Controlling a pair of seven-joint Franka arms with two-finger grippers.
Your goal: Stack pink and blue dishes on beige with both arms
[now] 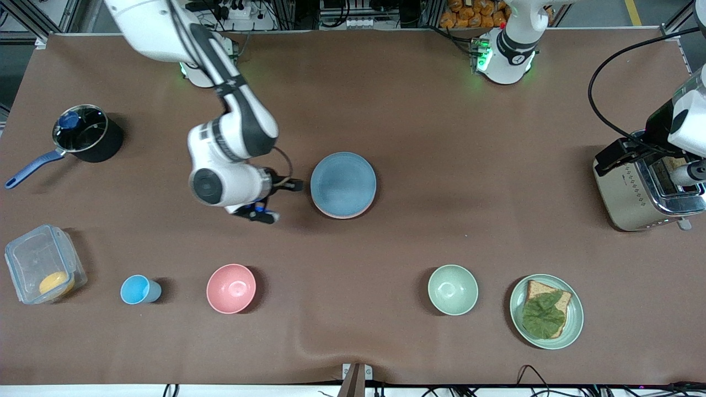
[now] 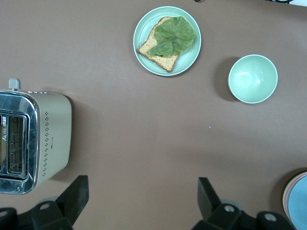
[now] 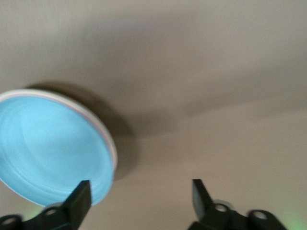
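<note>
**A:** Where's the stack?

**B:** Mid-bench. Blue plate [image 1: 343, 183] on top, pink plate [image 1: 353, 213] under it, only a thin pink edge showing on the side nearer the front camera. The beige plate I can't pick out from the front; my wrist views show pale rim lines below the pink, probably it, can't confirm.

**A:** Your grippers?

**B:** Right gripper [image 1: 274, 201] sits low just beside the stack, toward the right arm's end of the bench, fingers spread wide, nothing between them. Left gripper [image 2: 143, 194] hangs over the toaster [image 1: 645, 187], also wide open and empty (that arm is waiting).

**A:** Step?

**B:** Stacking looks done, judging by how the plates lie. I'd say I'm at release and clear-off. Next move calls for lifting the right gripper away without clipping the rim.

**A:** Anything hidden?

**B:** Lower plates mostly covered by the blue one. In the front view the left arm is cut off at the frame edge. Right wrist view is blurred, rim colours hard to separate.
</note>
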